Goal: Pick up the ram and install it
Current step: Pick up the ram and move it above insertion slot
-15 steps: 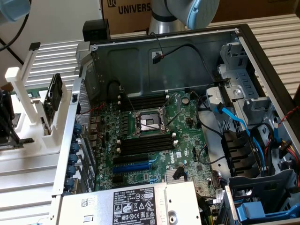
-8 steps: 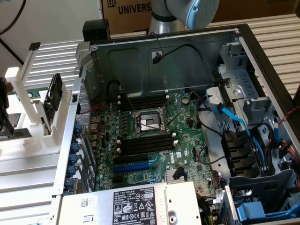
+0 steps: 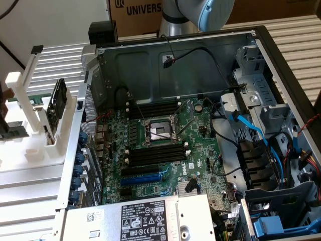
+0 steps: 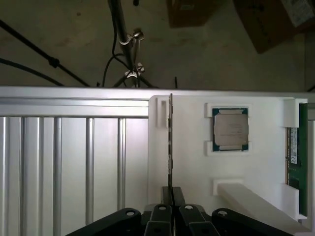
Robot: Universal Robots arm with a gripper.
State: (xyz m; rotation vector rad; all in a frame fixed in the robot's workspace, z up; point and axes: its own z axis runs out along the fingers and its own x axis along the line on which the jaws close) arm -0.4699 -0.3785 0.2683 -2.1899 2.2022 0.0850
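The arm (image 3: 198,14) shows as a grey joint with a pale blue cap at the top of the exterior view. In the wrist view the gripper (image 4: 173,195) has its two black fingers (image 4: 166,195) drawn close together. They pinch the near end of the ram (image 4: 170,137), which stands edge-on between them.

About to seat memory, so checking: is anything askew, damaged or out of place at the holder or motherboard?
Nothing stands out. The ram is held straight on edge above the white holder, with the gripper closed on its end. The processor sits square in its pocket, and the black memory slots look empty and intact.
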